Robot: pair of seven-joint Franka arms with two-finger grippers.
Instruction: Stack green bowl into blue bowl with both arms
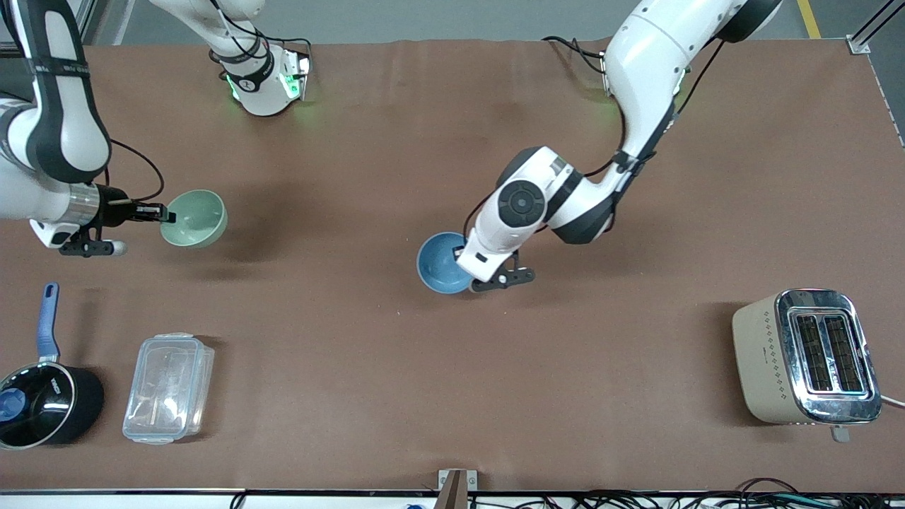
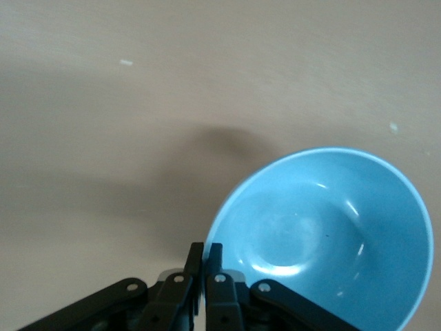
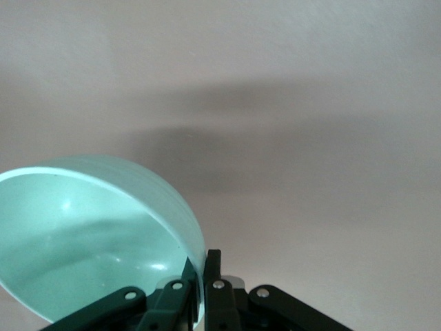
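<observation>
My right gripper (image 1: 166,214) is shut on the rim of the pale green bowl (image 1: 194,219) and holds it tilted on its side above the table at the right arm's end. In the right wrist view the fingers (image 3: 212,265) pinch the green bowl's wall (image 3: 89,241). My left gripper (image 1: 463,263) is shut on the rim of the blue bowl (image 1: 438,263) and holds it tilted just over the middle of the table. In the left wrist view the gripper (image 2: 205,254) clamps the blue bowl's rim (image 2: 324,234). The two bowls are far apart.
A black saucepan with a blue handle (image 1: 42,403) and a clear plastic container (image 1: 170,387) sit near the front camera at the right arm's end. A beige and chrome toaster (image 1: 806,357) stands near the front camera at the left arm's end.
</observation>
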